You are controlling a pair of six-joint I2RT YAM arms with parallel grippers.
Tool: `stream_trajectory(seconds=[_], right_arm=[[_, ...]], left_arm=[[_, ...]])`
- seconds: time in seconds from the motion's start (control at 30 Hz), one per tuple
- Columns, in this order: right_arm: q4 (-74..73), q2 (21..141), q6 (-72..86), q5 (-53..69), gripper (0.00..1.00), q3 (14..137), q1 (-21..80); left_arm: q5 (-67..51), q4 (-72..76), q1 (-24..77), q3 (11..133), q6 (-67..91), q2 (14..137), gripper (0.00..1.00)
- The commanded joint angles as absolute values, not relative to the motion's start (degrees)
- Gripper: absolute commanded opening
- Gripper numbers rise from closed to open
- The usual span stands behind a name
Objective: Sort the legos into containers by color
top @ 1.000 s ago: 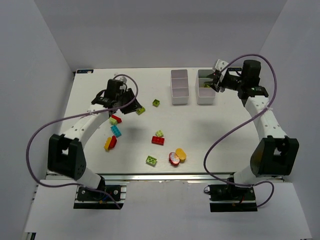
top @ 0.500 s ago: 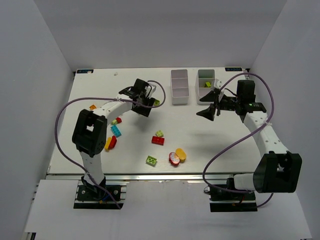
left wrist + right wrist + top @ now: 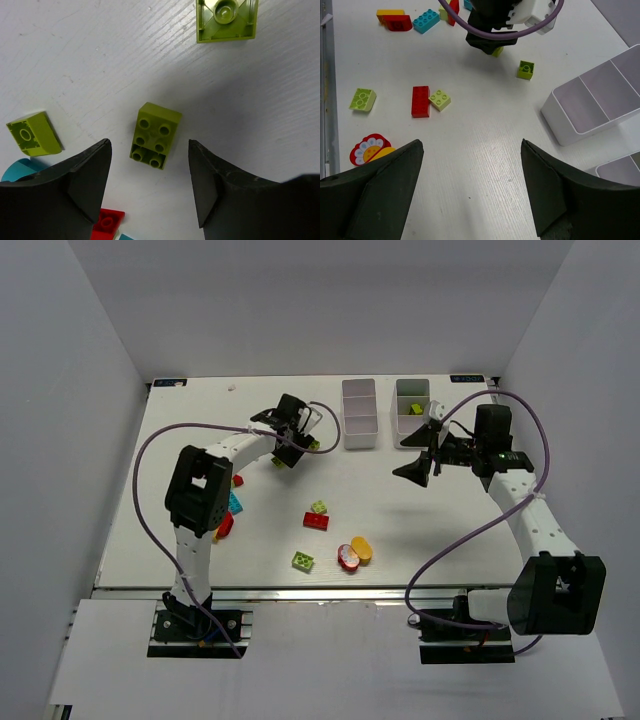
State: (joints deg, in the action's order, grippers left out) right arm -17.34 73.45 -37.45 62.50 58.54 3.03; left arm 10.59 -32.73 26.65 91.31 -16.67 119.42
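L claw (image 3: 149, 145), part open & empty, has swung across to sit over lime lego (image 3: 155, 136) on table (image 3: 240, 90). R claw (image 3: 470, 145), open too, has backed off right bin (image 3: 412, 387). Next pick's lined up.

I work in a robotics lab cell; my left arm (image 3: 205, 490) and right arm (image 3: 535, 520) are mounted beside an aluminium rail (image 3: 320, 593) along the near edge of a white table (image 3: 270, 570); plain grey panels (image 3: 60, 420) box it in on three sides; purple cable (image 3: 495, 35) loops loose.
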Motion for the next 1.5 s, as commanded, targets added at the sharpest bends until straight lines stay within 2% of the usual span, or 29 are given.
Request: stream_trajectory(seconds=[0.0,0.33,0.47,0.57,0.6,0.63,0.73,0.83,0.97,1.0,1.1,1.17,1.3,1.33,1.47], right_arm=[[-15.5,71.2,-36.4,62.2,0.84,58.0,3.0],[-15.3,70.5,-36.2,61.8,0.84,57.7,3.0],[-15.5,70.1,-36.2,61.6,0.85,57.6,2.9],[-15.5,69.2,-36.0,61.5,0.85,57.1,2.9],[-15.6,69.1,-35.9,61.4,0.85,57.0,2.9],[-15.5,68.9,-35.8,61.5,0.85,57.0,2.9],[-15.5,68.6,-35.2,61.6,0.85,56.7,2.9],[-15.4,68.1,-34.4,61.4,0.85,56.6,2.9],[-14.0,67.3,-29.4,60.9,0.89,55.6,3.3],[-13.2,67.2,-25.9,60.0,0.89,55.2,3.9],[-8.9,66.1,-20.3,55.5,0.89,53.6,6.8],[-8.8,66.9,-15.7,50.0,0.89,55.0,10.2],[-1.8,65.8,-6.7,40.4,0.88,54.3,15.8],[-1.0,65.9,-5.4,38.3,0.88,54.8,17.0],[3.9,66.9,3.8,20.9,0.89,55.8,24.7]], left_arm=[[11.3,-32.3,26.5,93.5,-19.2,119.3,0.72],[9.6,-31.0,26.2,94.0,-18.9,122.3,0.72],[8.4,-30.9,25.7,93.9,-18.4,123.3,0.69],[6.6,-31.6,25.1,93.5,-17.3,123.3,0.51],[6.1,-31.6,24.9,93.3,-17.0,123.2,0.35],[6.0,-31.6,24.8,93.1,-16.6,123.0,0.29],[5.2,-31.2,24.3,91.7,-14.3,121.9,0.14],[3.4,-31.2,23.9,91.4,-11.5,119.5,0.07],[-3.6,-29.8,22.7,90.1,-1.1,113.4,0.04],[-5.6,-28.9,22.5,89.2,2.3,111.6,0.01],[-14.9,-21.2,22.2,82.9,15.3,104.2,0.0],[-20.8,-10.9,22.2,75.2,28.5,98.4,0.0],[-24.6,10.8,22.7,62.5,52.0,90.9,0.0],[-24.6,14.5,23.3,60.1,60.5,89.6,0.0],[-21.0,24.9,25.2,51.6,76.2,85.5,0.0]])
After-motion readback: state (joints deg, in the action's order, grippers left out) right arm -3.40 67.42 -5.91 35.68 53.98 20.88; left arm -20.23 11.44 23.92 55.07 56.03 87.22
